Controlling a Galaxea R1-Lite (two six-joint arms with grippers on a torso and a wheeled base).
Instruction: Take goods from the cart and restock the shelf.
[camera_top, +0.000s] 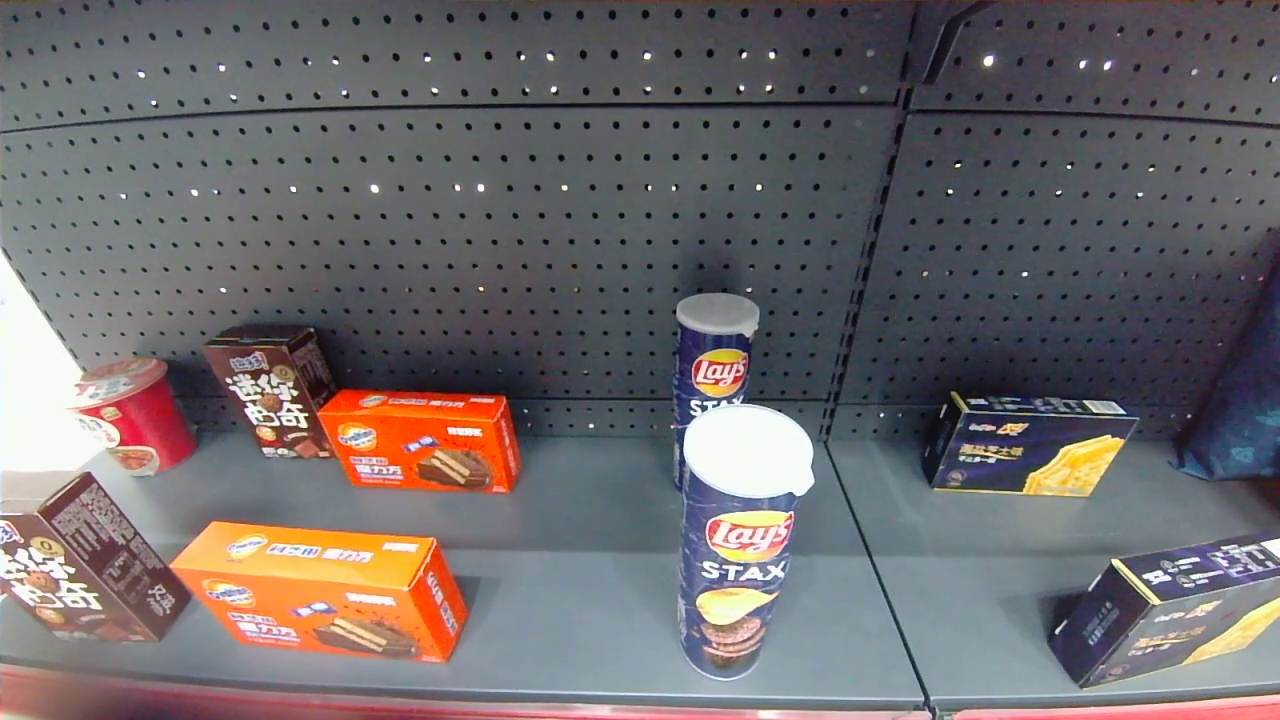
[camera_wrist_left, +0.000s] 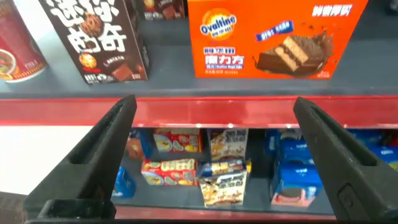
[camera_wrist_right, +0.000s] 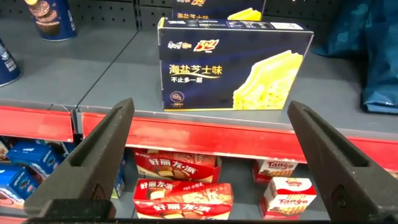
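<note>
perforated dark back panel (camera_top: 450, 230) | blue patterned fabric (camera_top: 1245, 400) at far right

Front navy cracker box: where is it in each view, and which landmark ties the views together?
Head view: front navy cracker box at the front right, angled.
Right wrist view: it stands just behind the red shelf edge, with a second navy box behind it.
Left wrist view: faces the orange box and brown box instead.
Shared landmark: the red shelf edge.

A dark perforated back panel (camera_top: 450, 250) stood behind the grey shelf (camera_top: 580, 520), light pricking through its holes. Left of the panel was white glare (camera_top: 25, 380); below it, a red edge strip (camera_top: 300, 700).
</note>
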